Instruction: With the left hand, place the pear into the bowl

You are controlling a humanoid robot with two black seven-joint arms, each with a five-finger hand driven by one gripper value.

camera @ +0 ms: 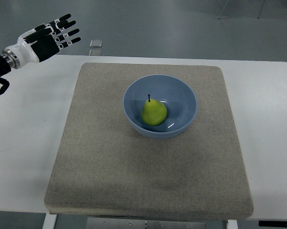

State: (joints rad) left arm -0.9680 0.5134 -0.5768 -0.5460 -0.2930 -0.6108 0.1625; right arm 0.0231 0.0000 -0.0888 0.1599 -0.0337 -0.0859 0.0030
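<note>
A green pear (pixel 154 112) with a dark stem lies inside a light blue bowl (pixel 181 95) near the middle of a grey-brown mat. My left hand (pixel 53 37), black and white, is at the upper left, raised near the table's far edge, well away from the bowl. Its fingers are spread and hold nothing. My right hand is out of view.
The mat (pixel 105 162) covers most of a white table (pixel 29 138). A small square object (pixel 96 43) lies on the floor beyond the table's far edge. The table's front edge runs along the bottom of the picture.
</note>
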